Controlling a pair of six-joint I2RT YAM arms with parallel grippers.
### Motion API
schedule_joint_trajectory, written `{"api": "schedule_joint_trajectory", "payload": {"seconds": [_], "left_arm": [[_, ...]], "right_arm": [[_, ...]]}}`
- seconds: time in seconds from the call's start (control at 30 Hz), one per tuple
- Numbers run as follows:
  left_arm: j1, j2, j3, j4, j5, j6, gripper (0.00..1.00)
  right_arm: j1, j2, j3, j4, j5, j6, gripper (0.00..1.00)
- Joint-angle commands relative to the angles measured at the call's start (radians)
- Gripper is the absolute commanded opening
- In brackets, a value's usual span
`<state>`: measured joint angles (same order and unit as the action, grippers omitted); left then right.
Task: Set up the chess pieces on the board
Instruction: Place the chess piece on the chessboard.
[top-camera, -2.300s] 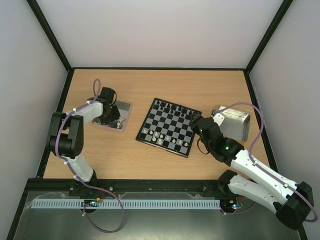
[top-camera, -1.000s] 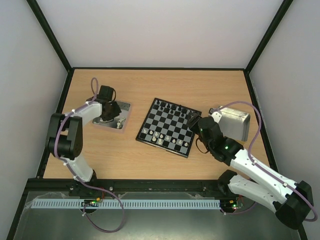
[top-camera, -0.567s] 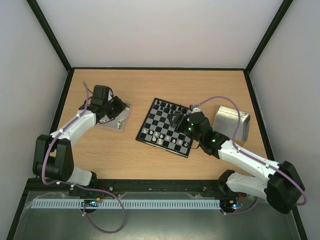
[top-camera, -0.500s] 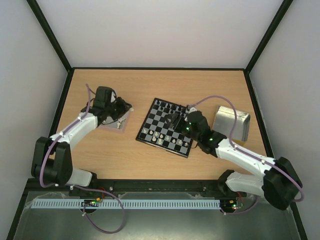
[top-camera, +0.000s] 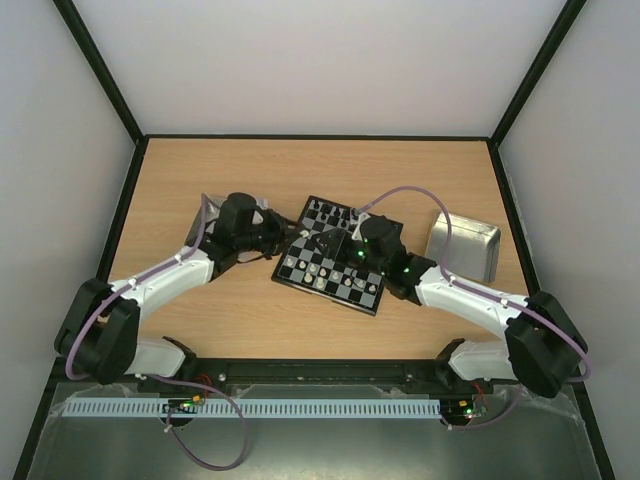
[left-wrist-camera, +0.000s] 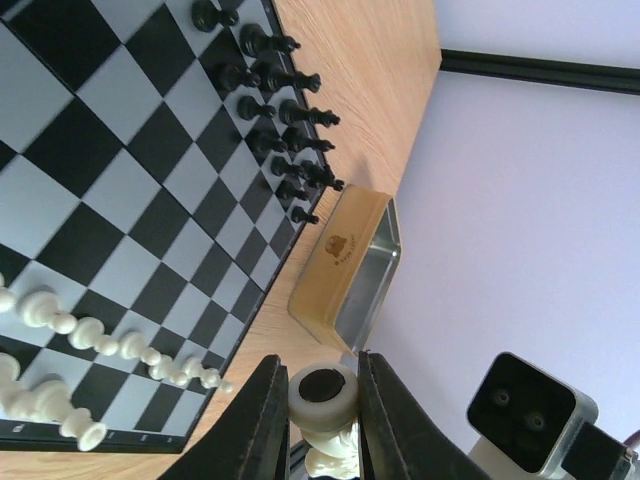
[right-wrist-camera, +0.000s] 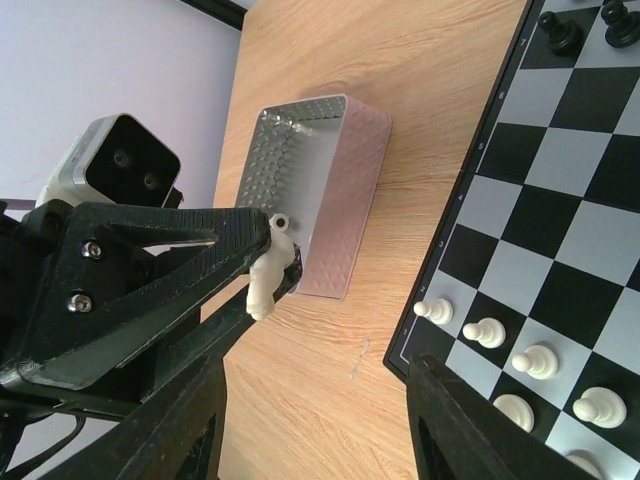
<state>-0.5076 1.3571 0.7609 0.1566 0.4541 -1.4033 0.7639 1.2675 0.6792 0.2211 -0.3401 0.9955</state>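
Shape is hard to judge on the cream chess piece (left-wrist-camera: 325, 400) clenched in the left jaws above the board, near its left edge, since mostly its round base shows. Over the board the right jaws hang released, nothing between them, cut off at the wrist view's lower edge. Small dark mark on the metal tray (left-wrist-camera: 345, 265) beyond the board's black row is too tiny to read.
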Motion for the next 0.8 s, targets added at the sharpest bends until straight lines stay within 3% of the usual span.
{"api": "schedule_joint_trajectory", "payload": {"seconds": [0.0, 0.23, 0.77], "left_arm": [[-0.030, 0.028, 0.009, 0.064, 0.024, -0.078, 0.13], [-0.058, 0.042, 0.005, 0.083, 0.027, -0.101, 0.12], [-0.083, 0.054, 0.000, 0.092, 0.044, -0.130, 0.13]], "right_arm": [[0.010, 0.019, 0.045, -0.006, -0.008, -0.029, 0.49], [0.011, 0.038, 0.063, -0.027, 0.014, -0.041, 0.42], [0.010, 0.065, 0.078, -0.030, 0.029, -0.029, 0.14]]}}
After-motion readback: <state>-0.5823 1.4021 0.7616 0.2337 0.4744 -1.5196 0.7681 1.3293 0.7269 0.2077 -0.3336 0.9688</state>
